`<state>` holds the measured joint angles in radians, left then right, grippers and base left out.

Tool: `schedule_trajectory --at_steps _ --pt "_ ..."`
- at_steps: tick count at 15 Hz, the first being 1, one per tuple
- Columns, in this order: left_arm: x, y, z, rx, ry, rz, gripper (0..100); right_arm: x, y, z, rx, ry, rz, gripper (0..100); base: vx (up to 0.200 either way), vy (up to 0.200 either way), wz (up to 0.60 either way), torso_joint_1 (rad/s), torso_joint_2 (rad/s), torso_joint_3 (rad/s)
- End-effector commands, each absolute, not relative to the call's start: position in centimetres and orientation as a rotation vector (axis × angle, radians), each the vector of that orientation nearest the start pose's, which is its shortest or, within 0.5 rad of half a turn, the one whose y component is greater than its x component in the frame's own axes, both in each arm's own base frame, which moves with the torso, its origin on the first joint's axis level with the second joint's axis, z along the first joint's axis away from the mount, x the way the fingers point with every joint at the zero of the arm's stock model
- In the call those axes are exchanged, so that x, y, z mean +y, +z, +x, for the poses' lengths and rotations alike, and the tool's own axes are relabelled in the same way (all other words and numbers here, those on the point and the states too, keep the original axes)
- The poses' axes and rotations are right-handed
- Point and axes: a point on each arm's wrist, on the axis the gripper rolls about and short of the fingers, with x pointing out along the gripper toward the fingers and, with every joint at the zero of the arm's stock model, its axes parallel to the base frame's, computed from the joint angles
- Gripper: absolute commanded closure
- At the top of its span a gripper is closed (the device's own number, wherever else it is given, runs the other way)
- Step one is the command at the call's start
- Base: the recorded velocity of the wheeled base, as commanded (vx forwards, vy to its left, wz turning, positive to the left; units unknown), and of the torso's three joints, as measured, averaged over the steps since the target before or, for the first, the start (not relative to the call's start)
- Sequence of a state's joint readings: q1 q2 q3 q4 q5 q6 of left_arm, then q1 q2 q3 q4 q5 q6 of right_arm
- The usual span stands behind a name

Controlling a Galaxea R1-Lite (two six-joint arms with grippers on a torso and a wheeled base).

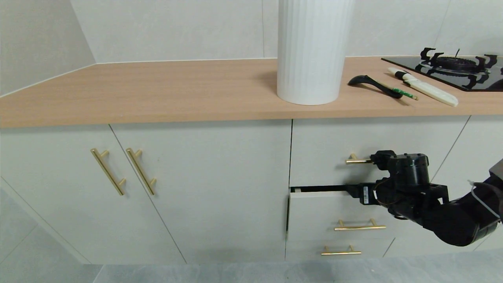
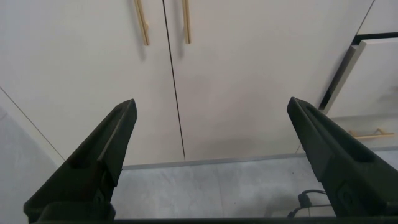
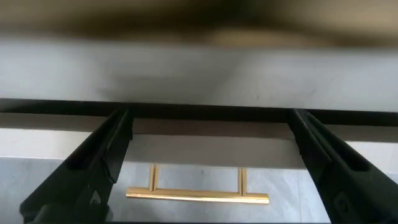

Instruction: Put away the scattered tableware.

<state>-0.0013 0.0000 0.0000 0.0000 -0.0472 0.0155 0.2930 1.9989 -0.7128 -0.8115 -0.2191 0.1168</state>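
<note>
Right wrist view: the right gripper (image 3: 209, 118) is spread wide and holds nothing. Its tips sit at the dark slot above the partly open drawer (image 1: 334, 208), with the drawer's brass handle (image 3: 198, 196) just below. The step in hand looks like opening this drawer. A straight, level pull toward the near side should keep the front from binding. The top drawer's handle (image 1: 355, 160) sits close above the wrist and could snag it. The counter (image 1: 177, 90) overhangs, so any lift should first back out. The ladle (image 1: 373, 85), chopsticks (image 1: 404, 93) and knife (image 1: 428, 91) lie up on the right, beside the stove (image 1: 456, 70). The left gripper (image 2: 210, 104), also spread, hangs low before the left cabinet doors (image 2: 249, 74).
</note>
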Motion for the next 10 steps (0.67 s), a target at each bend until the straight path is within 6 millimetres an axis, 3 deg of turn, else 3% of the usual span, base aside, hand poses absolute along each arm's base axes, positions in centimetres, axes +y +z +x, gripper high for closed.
schedule_trajectory --at_steps 1,10 --pt "-0.1 7.6 -2.3 0.001 -0.049 0.015 0 9.4 7.0 32.6 0.487 0.046 -0.016 0 0.0 0.0 0.0 0.0 0.0 0.0" --pt "-0.1 7.5 -2.3 0.0 -0.049 0.015 0 9.0 8.5 30.8 0.518 0.06 -0.027 0 0.0 0.0 0.0 0.0 0.0 0.0"
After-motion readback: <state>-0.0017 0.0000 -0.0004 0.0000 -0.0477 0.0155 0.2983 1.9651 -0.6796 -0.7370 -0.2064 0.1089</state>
